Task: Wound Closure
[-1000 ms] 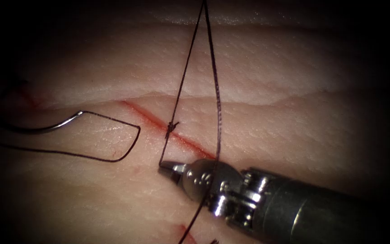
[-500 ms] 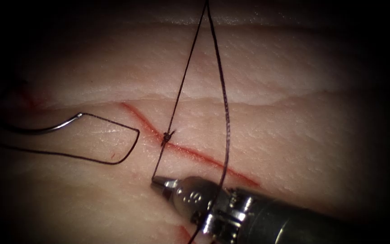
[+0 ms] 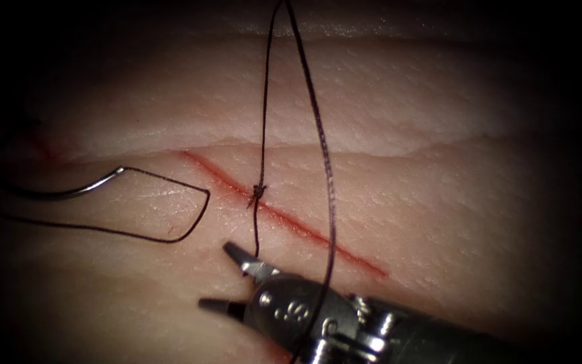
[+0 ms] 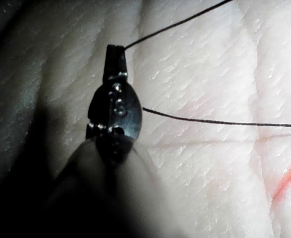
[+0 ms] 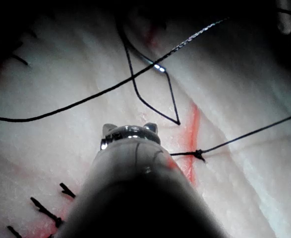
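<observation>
Needle (image 3: 69, 191) lies free on the tissue (image 3: 439, 135), well off at ten o'clock from the right tool (image 3: 227, 280), jaws apart and empty; left tool (image 4: 115, 54) clamps thread (image 3: 262, 101).

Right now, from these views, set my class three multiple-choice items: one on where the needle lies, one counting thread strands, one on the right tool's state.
1. Where is the needle?
A. Lying on the tissue, left of the cut
B. Clamped between jaws
C. Driven through the cut's right edge

2. How many strands of thread reach the endoscope view's top edge?
A. One
B. Two
C. Four

3. The right tool is:
A. Shut on the needle
B. Shut on tissue
C. Open, holding nothing

Key: 1 A, it lies flat and free of both tools; 2 B, two strands rise, and the left tool grips thread; 3 C, its jaws are spread apart.
</observation>
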### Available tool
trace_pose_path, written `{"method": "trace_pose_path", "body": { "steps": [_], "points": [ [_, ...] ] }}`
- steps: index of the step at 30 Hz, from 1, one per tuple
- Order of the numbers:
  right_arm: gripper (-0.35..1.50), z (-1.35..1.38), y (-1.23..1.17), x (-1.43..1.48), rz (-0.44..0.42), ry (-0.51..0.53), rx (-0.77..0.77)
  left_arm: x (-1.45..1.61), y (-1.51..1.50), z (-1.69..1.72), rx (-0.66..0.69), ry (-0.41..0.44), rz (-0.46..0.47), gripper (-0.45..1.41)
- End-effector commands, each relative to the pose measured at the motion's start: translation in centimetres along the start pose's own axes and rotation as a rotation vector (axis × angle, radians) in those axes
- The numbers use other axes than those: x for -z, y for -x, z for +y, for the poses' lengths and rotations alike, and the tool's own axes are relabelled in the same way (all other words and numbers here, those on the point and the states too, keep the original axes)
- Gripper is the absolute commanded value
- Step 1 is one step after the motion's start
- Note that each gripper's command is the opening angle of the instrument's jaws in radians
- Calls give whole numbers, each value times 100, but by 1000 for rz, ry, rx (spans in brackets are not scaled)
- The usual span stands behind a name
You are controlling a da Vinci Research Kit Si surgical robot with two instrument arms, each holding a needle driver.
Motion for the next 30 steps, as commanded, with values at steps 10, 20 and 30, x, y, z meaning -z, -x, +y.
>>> {"method": "trace_pose_path", "body": {
  "steps": [10, 20, 30],
  "points": [
    [89, 14, -5, 26, 46, 1, 7, 47, -76, 74, 58, 125, 179, -45],
    [88, 47, -5, 44, 111, 44, -28, 80, -148, 128, 59, 191, 261, -45],
    [91, 100, -16, 47, 154, 104, -38, 86, -174, 147, 41, 201, 277, -45]
  ]
}}
